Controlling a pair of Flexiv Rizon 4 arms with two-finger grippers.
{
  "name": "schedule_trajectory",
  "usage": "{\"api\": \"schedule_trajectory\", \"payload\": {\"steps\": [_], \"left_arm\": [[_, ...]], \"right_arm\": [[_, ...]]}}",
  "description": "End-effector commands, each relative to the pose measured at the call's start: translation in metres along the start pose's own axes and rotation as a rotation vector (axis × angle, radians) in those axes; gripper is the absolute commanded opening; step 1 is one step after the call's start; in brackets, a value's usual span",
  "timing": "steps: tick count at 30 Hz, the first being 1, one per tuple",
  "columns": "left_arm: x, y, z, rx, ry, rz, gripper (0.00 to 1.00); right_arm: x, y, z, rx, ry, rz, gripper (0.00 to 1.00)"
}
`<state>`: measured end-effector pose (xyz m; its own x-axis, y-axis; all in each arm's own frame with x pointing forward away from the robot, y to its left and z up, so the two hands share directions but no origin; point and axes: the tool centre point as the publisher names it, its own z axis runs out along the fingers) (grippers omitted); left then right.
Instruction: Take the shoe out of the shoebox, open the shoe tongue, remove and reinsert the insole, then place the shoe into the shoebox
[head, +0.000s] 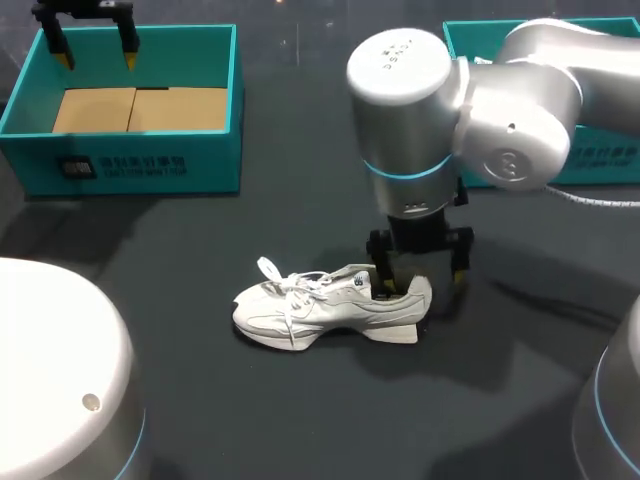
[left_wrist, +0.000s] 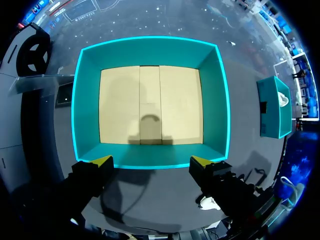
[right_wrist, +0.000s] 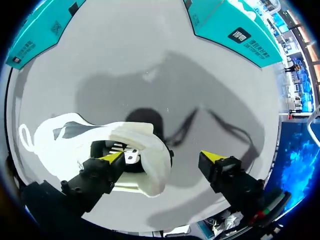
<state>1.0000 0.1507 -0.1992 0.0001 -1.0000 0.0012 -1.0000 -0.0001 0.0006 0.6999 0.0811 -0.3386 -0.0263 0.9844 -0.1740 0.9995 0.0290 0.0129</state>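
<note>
A white sneaker (head: 320, 305) lies on its sole in the middle of the dark table, toe pointing left, laces loose. My right gripper (head: 420, 283) stands open over its heel. In the right wrist view one finger (right_wrist: 107, 165) is down in the sneaker's (right_wrist: 135, 142) mouth and the other finger (right_wrist: 215, 162) is clear of the heel, so the right gripper (right_wrist: 162, 157) straddles the heel wall without clamping it. The teal shoebox (head: 130, 165) sits at the back left with a cardboard floor and nothing inside. My left gripper (head: 98, 60) hangs open above the shoebox (left_wrist: 150, 50), its fingertips (left_wrist: 102, 161) over the near wall.
A second teal box (head: 600, 155) stands at the back right, partly behind my right arm, and it shows ahead of the right gripper as the teal box (right_wrist: 235, 30). Bare dark table lies between the sneaker and both boxes.
</note>
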Motion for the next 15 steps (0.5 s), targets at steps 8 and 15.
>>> {"api": "schedule_trajectory", "payload": {"steps": [8,15], "left_arm": [[0.000,0.000,0.000,0.000,0.000,0.000,1.00],[0.000,0.000,0.000,0.000,0.000,0.000,1.00]], "right_arm": [[-0.052,-0.010,-0.058,-0.081,0.537,-0.512,1.00],[-0.052,-0.010,-0.058,-0.081,0.537,-0.512,1.00]]}}
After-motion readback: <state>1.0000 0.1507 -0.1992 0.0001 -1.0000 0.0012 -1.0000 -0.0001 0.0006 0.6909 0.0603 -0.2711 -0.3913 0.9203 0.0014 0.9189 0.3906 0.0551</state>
